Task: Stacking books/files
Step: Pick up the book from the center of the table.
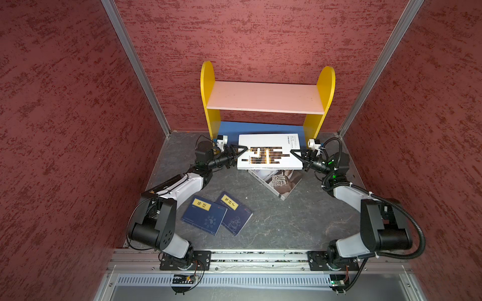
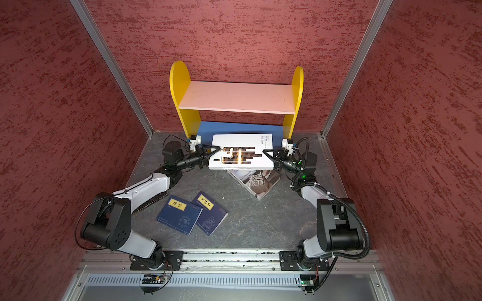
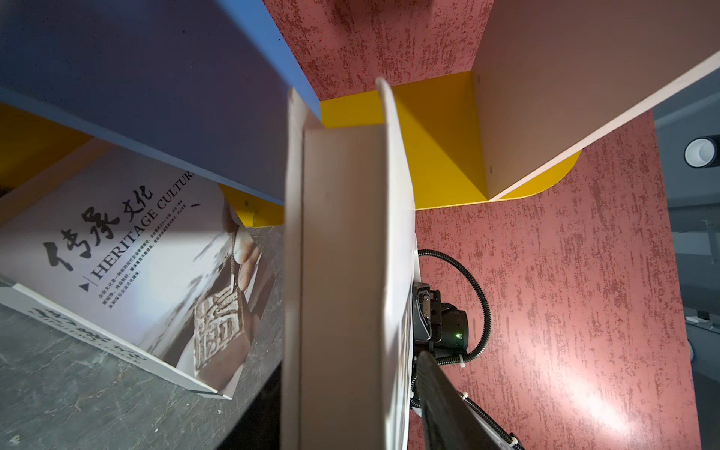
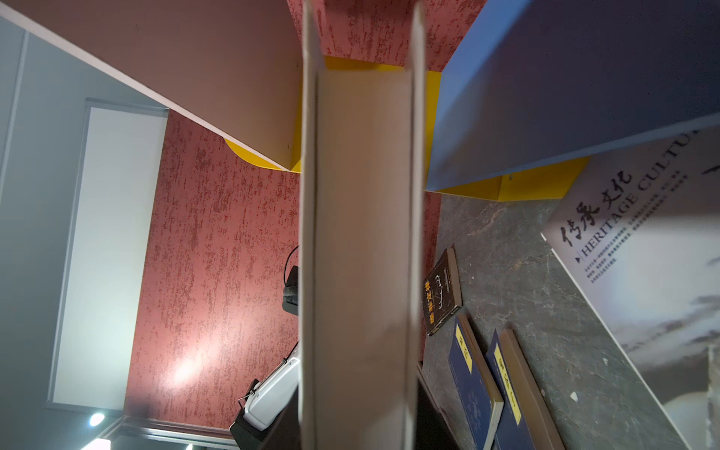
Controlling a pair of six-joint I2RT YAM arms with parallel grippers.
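Note:
A white book point(image 1: 268, 152) with dark bars on its cover hangs level between my two grippers, in front of the shelf and above a grey "Heritage Culture" book point(image 1: 277, 182) lying on the table. My right gripper point(image 1: 296, 155) is shut on its right edge. The left gripper point(image 1: 238, 152) straddles its left edge. A left finger point(image 3: 440, 397) sits close to the cover, but contact is unclear. Two navy books point(image 1: 203, 216) point(image 1: 234, 216) with yellow labels lie side by side near the front. A black book point(image 4: 442, 292) with gold characters lies beyond them, mostly covered by my left arm in both top views.
A small shelf with yellow sides point(image 1: 208, 86), a pink upper board point(image 1: 266, 96) and a blue bottom board point(image 1: 260, 127) stands against the back wall, just behind the held book. Red textured walls close in the dark stone tabletop point(image 1: 300, 221) on three sides.

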